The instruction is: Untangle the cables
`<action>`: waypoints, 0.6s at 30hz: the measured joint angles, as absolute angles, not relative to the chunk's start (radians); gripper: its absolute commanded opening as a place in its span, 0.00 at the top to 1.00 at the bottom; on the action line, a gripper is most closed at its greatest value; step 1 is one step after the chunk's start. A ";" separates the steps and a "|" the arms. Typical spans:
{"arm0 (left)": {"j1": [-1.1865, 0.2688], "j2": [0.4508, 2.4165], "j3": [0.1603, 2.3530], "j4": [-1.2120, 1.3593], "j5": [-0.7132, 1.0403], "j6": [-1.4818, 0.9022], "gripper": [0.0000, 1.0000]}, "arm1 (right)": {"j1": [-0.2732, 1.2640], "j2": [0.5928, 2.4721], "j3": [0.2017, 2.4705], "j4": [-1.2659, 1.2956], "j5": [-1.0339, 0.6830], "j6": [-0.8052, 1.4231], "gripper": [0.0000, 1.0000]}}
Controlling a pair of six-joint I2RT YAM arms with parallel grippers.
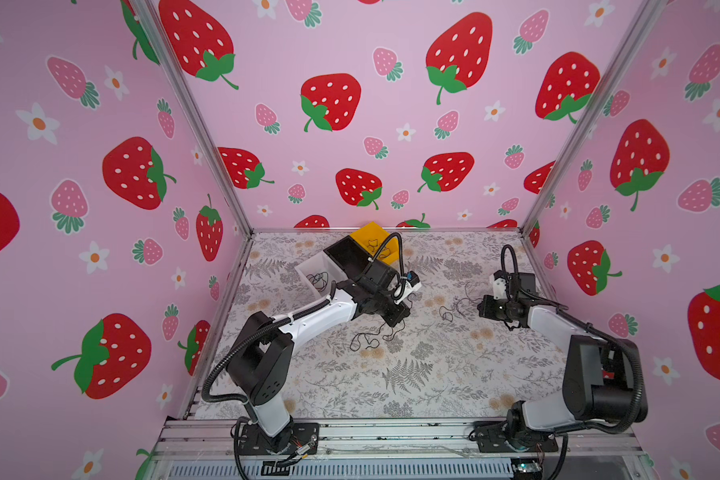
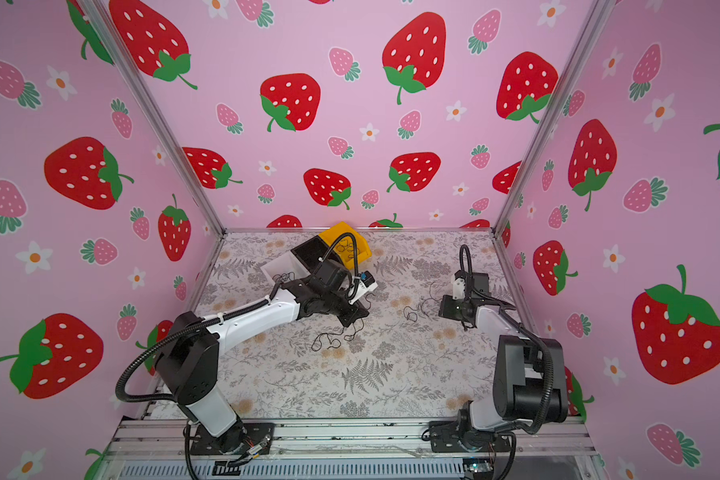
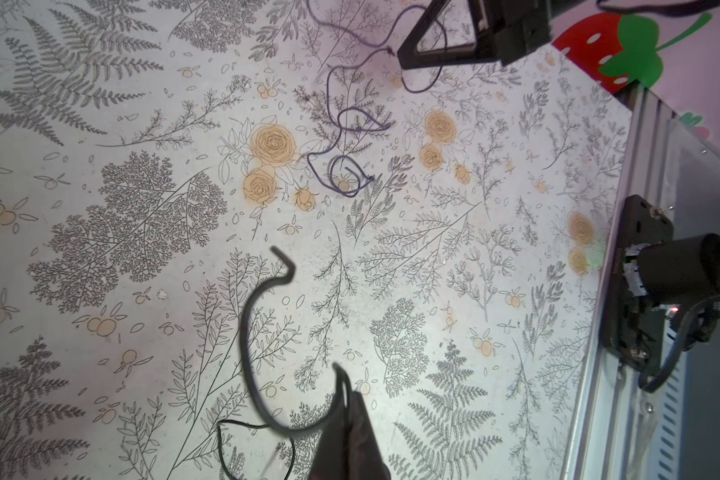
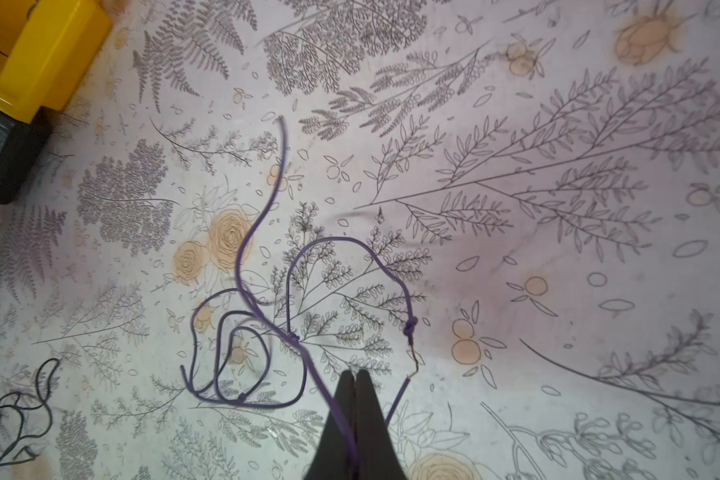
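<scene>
Mid-separation: left claw is clenching black cable; right claw seemingly pinching purple cable; next needing both claws opened.

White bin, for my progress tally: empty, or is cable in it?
Not empty: a dark cable lies looped inside the white bin, seen in both top views.

Looped black cable, purple cable, apparently apart.
</scene>
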State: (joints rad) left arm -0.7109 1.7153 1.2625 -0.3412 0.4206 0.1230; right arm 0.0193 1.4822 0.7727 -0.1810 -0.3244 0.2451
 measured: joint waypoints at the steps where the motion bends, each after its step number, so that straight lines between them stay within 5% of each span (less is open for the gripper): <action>1: -0.713 1.714 1.262 -0.342 0.429 0.123 1.00 | 0.019 1.481 0.772 -0.181 -0.318 0.247 0.66; 6: -0.728 1.737 1.289 -0.368 0.464 0.116 1.00 | 0.017 1.418 0.773 -0.180 -0.278 0.234 0.39; 18: -0.751 2.022 1.570 -0.479 0.473 0.101 0.95 | 0.017 1.246 0.779 -0.203 -0.228 0.223 0.34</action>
State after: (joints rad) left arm -0.7506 2.0216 1.5703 -0.4793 0.4728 0.1009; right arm 0.0174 1.2465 0.7788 -0.2031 -0.2279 0.2230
